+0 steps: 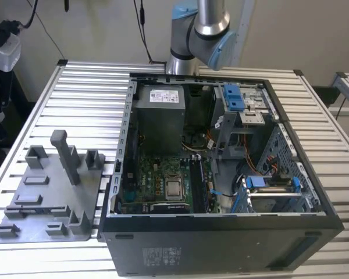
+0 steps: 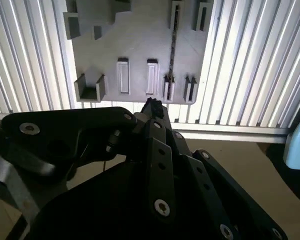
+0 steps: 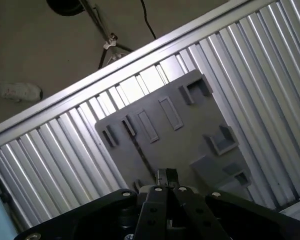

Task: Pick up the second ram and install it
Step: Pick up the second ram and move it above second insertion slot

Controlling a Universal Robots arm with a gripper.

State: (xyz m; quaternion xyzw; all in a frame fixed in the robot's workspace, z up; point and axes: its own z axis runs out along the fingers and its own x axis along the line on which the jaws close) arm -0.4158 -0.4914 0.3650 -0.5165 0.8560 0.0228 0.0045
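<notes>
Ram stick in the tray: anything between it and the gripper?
Nothing visible. In the second wrist view the ram stands on edge in the grey tray; only open air lies between it and the gripper.

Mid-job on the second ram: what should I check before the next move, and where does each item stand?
1. Second ram standing on edge in the grey tray: ok.
2. Gripper above the tray, apart from the ram: ok.
3. Gripper open for a grasp: not ok; it is shut and holds nothing.
4. Gripper lined up over the ram: cannot tell.
5. Computer case open on top: ok.
6. Free slot on the motherboard: cannot tell.
</notes>
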